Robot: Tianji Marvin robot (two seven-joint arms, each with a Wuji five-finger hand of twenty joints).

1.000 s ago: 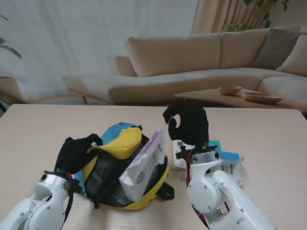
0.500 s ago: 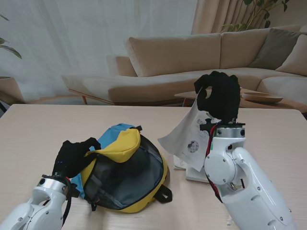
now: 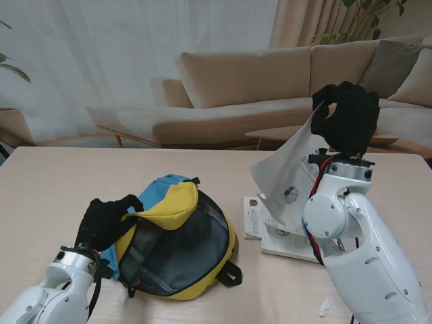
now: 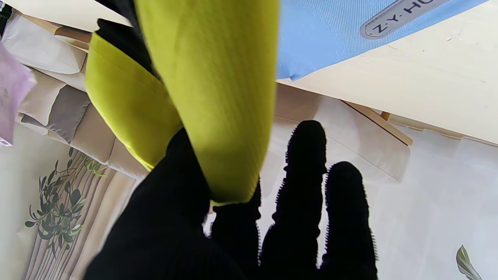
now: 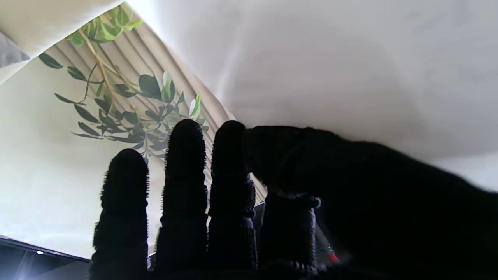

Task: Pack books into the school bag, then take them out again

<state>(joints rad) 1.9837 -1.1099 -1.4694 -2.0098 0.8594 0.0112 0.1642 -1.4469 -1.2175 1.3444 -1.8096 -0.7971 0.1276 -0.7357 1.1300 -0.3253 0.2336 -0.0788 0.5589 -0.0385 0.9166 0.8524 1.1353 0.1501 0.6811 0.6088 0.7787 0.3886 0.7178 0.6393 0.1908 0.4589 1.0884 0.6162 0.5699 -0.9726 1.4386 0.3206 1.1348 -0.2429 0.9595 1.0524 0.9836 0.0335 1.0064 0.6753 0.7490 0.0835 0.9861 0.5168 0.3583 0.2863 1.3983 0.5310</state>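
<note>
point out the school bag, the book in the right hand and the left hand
school bag [image 3: 177,253], stand view, on its dark mesh inside panel
book [image 3: 287,181], stand view, on the middle of the pale cover hanging from the right hand [image 3: 347,115]
left hand [image 3: 103,221], stand view, on the back of the black glove gripping the bag's yellow flap

— Setting? Home?
— Yes, living room. Big beige sectional sofa [image 3: 270,88] with cushions along the far side, low wooden coffee table [image 3: 324,138] in front of it carrying shallow bowls [image 3: 322,126].
— Anything else?
— Sheer white curtains [image 3: 101,61], beige drapes [image 3: 317,20], leafy houseplant [image 3: 371,10] in the corner. Pale wood table [image 3: 54,182] up close.
</note>
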